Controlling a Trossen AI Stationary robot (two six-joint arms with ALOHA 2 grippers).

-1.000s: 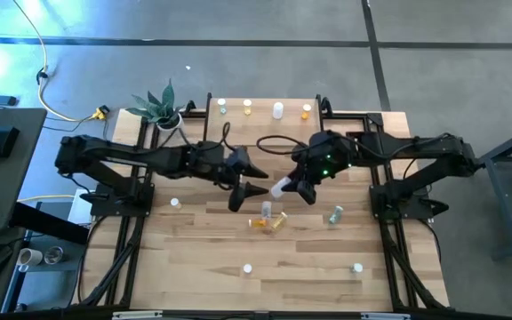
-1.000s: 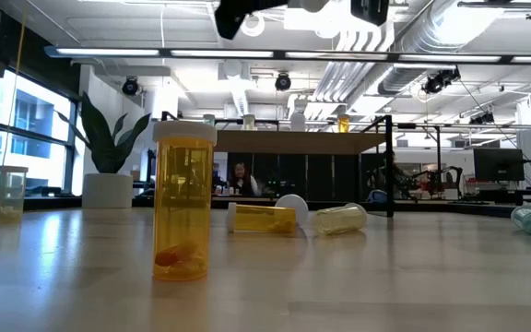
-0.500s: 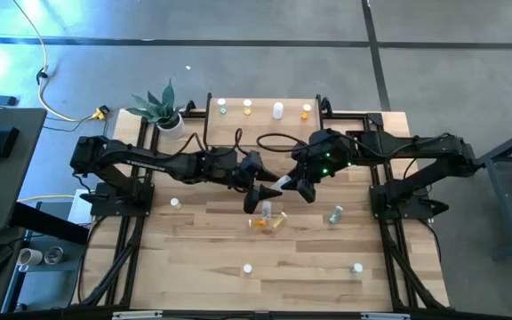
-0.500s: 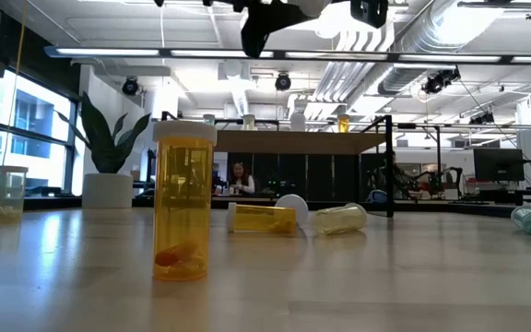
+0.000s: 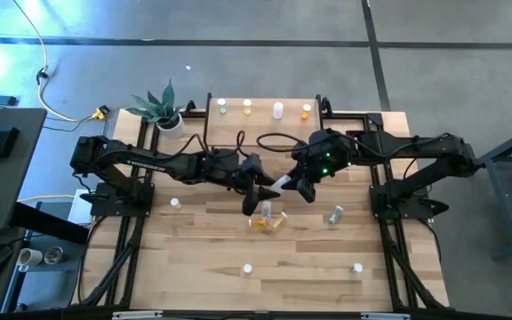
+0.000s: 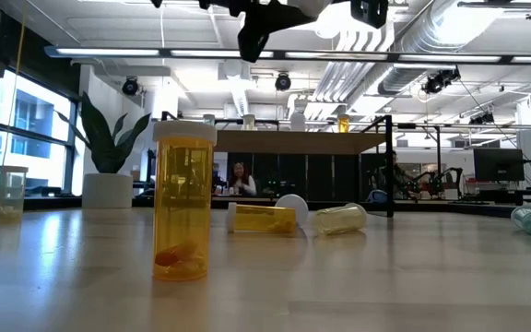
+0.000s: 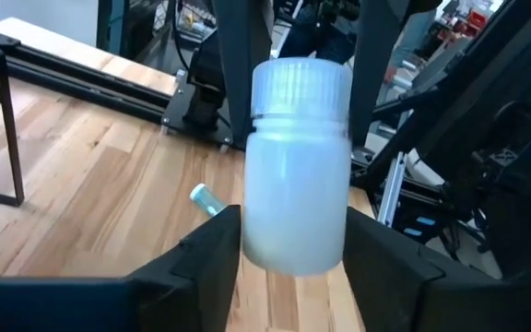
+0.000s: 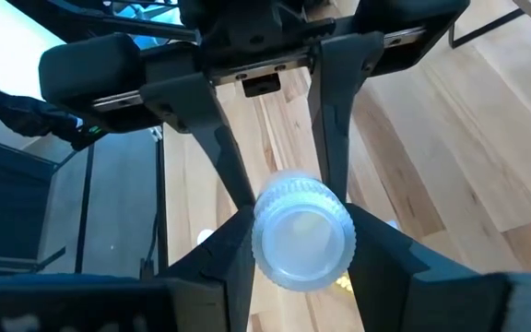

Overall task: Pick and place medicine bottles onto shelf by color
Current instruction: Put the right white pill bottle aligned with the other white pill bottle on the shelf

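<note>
from above, you see both arms meeting over the worktop's middle, the white bottle (image 5: 280, 186) between the left gripper (image 5: 263, 190) and the right gripper (image 5: 302, 187), well short of the shelf (image 5: 265, 110) at the far edge. your left wrist view shows that gripper's fingers (image 7: 201, 254) snug against the bottle's base. your right wrist view shows its fingers (image 8: 238, 249) clamped at the cap. this looks like a handover; next, the right should release.

No readable text, label, brand, number or sign anywhere; none on the white bottle (image 7: 297, 166); none on the orange bottle (image 6: 182, 199); none on the shelf (image 5: 265, 104).
</note>
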